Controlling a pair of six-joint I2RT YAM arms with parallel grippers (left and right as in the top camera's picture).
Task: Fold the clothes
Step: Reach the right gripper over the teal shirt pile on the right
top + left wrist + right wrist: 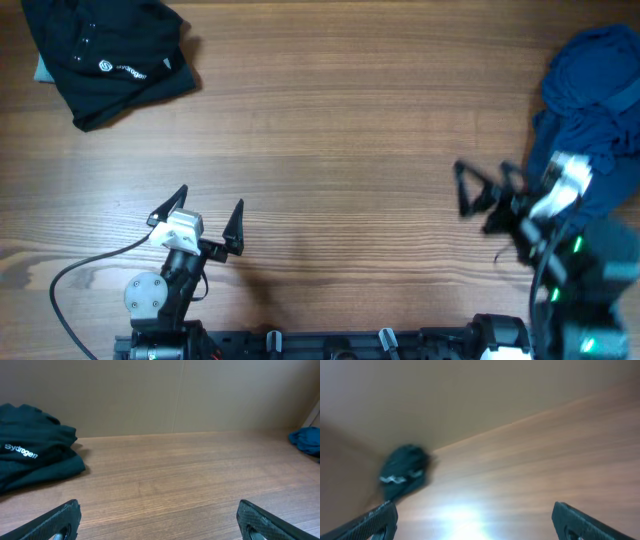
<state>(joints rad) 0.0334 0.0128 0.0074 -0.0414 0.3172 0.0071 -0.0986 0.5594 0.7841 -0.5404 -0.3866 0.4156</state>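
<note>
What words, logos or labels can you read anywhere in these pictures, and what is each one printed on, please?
"Sydrogen": white print on the dark garment, left wrist view; the first letter is uncertain.
Overhead view: a white logo and print on the same garment, too small to read.
Right wrist view: a white mark on it, too blurred to read.
On the blue clothes: no text visible.

Overhead and left wrist views: even, soft light. Right wrist view: blurred throughout, with a bright glare patch on the tabletop (pixel 462 515).
</note>
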